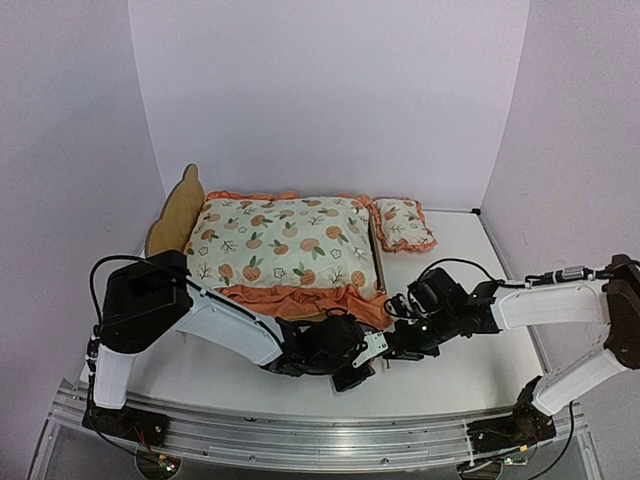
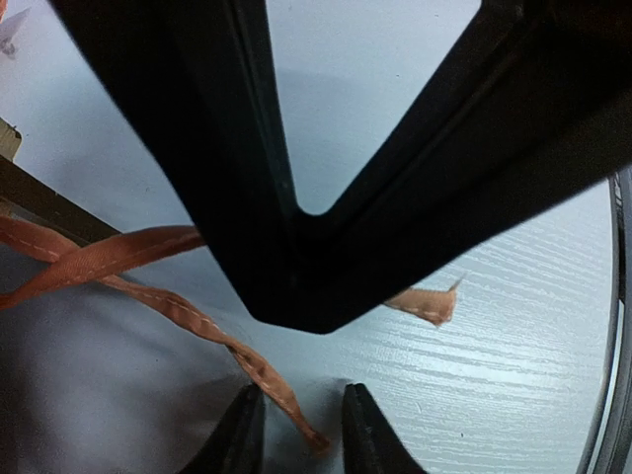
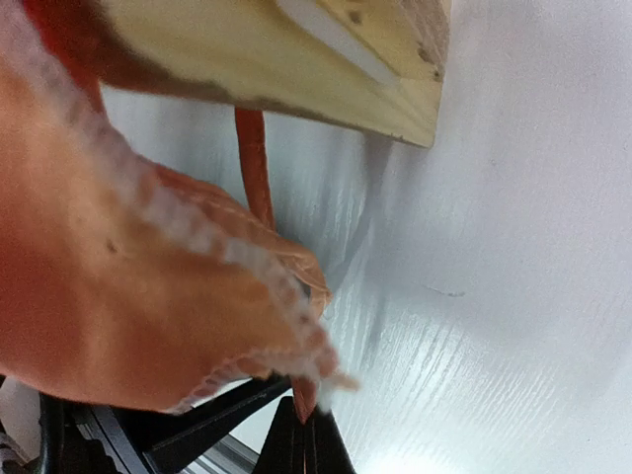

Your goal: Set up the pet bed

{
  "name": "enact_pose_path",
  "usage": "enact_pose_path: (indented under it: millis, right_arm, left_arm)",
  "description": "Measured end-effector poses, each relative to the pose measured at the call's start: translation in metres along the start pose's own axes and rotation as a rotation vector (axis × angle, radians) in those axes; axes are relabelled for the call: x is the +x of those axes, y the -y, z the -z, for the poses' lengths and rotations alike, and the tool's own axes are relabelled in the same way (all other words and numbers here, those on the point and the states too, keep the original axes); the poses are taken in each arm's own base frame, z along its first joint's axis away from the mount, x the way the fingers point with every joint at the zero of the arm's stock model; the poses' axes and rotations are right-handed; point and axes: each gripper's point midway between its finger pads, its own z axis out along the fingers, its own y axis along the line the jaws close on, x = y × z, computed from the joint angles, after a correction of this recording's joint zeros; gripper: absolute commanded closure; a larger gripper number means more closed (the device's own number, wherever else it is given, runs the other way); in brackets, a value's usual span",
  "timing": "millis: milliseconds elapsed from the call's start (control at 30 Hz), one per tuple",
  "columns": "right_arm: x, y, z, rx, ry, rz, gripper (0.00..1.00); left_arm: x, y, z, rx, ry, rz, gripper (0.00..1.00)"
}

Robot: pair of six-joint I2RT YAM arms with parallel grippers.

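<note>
The pet bed (image 1: 172, 218) stands at the back left, its plywood headboard to the left. A fruit-print cushion (image 1: 285, 245) with an orange ruffle fills it. Both grippers meet at the bed's near right corner. My right gripper (image 3: 308, 434) is shut on a thin orange tie (image 3: 255, 163) that hangs below the wooden frame (image 3: 296, 59), beside the ruffle (image 3: 118, 296). My left gripper (image 2: 301, 434) is open, its fingertips a narrow gap apart on either side of another orange tie's (image 2: 262, 370) loose end. The black body (image 2: 326, 237) of the right gripper blocks much of that view.
A small matching pillow (image 1: 403, 223) lies on the white table (image 1: 470, 300) just right of the bed. White walls close in the back and sides. The metal rail (image 1: 300, 425) with the arm bases runs along the near edge.
</note>
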Motion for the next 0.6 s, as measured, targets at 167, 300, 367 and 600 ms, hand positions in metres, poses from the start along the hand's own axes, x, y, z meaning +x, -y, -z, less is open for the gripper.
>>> enact_pose_path:
  millis: [167,300,367,600]
  right_arm:
    - [0.004,0.000,0.000,-0.014,-0.014,-0.007,1.00]
    - [0.010,-0.002,-0.001,-0.041,-0.042,-0.002,1.00]
    - [0.012,-0.003,-0.002,-0.053,-0.060,-0.001,1.00]
    - [0.024,-0.014,-0.013,-0.139,-0.143,0.051,0.68]
  left_arm:
    - [0.001,-0.007,-0.001,-0.053,-0.008,0.005,1.00]
    - [0.002,-0.013,-0.001,-0.074,-0.020,-0.002,1.00]
    - [0.003,-0.014,0.001,-0.077,-0.029,-0.003,1.00]
    - [0.004,-0.028,0.026,0.017,-0.061,0.001,1.00]
